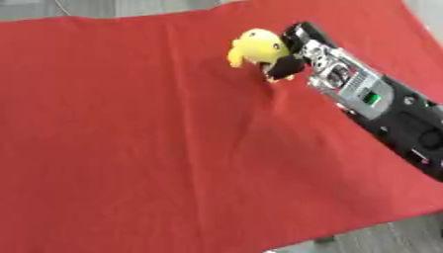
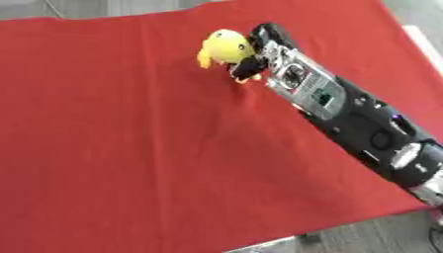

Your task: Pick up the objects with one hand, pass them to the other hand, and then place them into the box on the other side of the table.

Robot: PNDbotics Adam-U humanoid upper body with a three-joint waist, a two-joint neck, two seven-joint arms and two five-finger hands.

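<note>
Right hand (image 1: pixel 298 49) at far edge of red cloth (image 1: pixel 155 148), fingers curled round yellow plush toy (image 1: pixel 256 47).

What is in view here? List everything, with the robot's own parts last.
Toy: one, yellow, soft-looking, upper middle of the cloth, against the right hand.
Cloth: one, red, covers nearly the whole table, creased below the toy.
Floor: grey, shows past the cloth's near edge and at the far corners.
Box: none in view.
Right hand: one, black, at the toy, dark fingers curled round its right side.
Right arm: one, black with silver parts, enters from the right edge and slants up to the toy.
Left hand: not in view.
</note>
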